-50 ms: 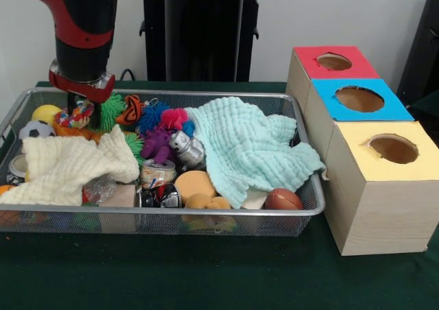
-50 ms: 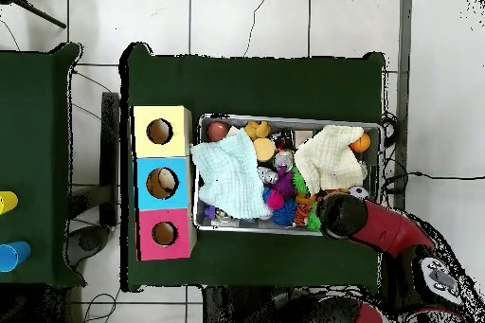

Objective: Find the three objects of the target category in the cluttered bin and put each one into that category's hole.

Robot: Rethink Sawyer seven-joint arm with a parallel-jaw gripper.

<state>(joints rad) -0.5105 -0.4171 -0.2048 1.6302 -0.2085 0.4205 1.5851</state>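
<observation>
Reaching into the bin's (image 1: 302,210) back corner, gripper (image 1: 84,108) sits on a rope toy (image 1: 74,118); finger state unclear.

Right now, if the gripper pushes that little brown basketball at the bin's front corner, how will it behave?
The basketball is round, so it would probably roll. The mesh bin wall and the mint cloth beside it should stop it soon. It looks small, likely light.

Arm (image 1: 81,15): we see glossy red shell over black joint sections.
Wrist: we see a black cylinder ending in a red collar.
Collar's underside: black gripper parts.
</observation>
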